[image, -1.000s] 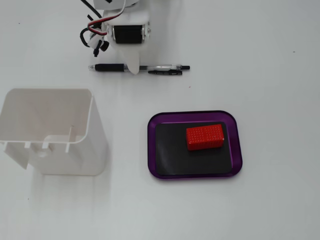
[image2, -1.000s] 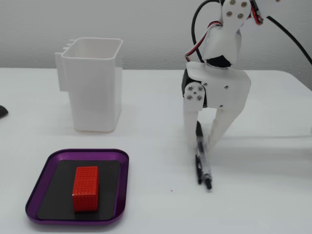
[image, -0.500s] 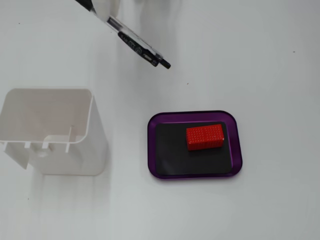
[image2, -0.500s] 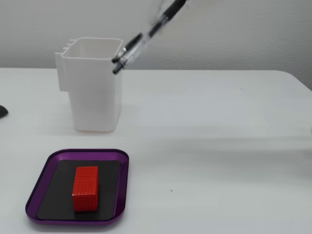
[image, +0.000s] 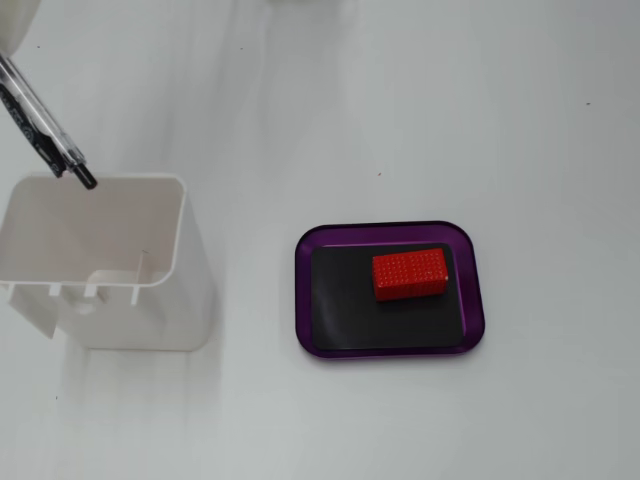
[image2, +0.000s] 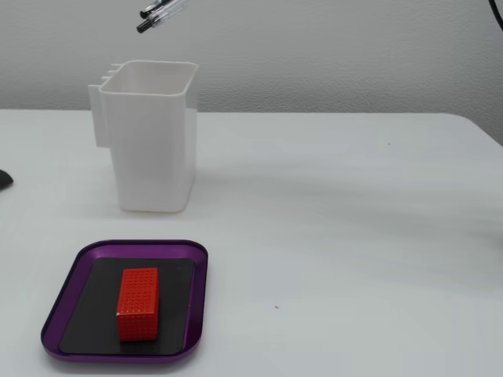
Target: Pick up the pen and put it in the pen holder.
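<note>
The pincer itself lies mostly outside both fixed views, so its opening and its hold cannot be told; only the pen and a pale part of the pincer enter from a top corner. The pen is clear-barrelled with a dark tip, tilted, tip lowest, and hangs in the air just above the pen holder, over its rim and not yet inside. The pen holder is a white, open-topped, square tub standing upright on the white table, with small slots along one side. Well apart from the pen holder lies a purple tray with a black inlay, and a red block with a dotted surface rests on it. No brand, label or writing is legible anywhere.
</note>
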Robot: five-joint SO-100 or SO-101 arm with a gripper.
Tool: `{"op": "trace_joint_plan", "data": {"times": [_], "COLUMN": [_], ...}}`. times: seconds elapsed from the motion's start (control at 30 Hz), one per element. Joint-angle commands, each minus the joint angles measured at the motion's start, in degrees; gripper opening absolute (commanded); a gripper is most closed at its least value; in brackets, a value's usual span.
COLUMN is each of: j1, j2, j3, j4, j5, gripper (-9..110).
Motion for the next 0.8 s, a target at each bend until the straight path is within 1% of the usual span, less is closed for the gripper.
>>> {"op": "trace_joint_plan", "data": {"times": [0.0, 0.27, 0.43, 0.63, 0.77], "j1": [2.29, 1.76, 1.58, -1.41, -1.58], "j2": [0.7, -0.18, -0.09, -0.09, -0.09], "j3": [-2.55, -2.11, 3.96, 9.4, 10.72], "j4": [-0.7, 1.32, 0.7, -3.34, -4.13], "j5": [-3.6, -10.46, -13.71, -16.35, -16.0], "gripper": [-1, -1, -1, 0, 0]}}
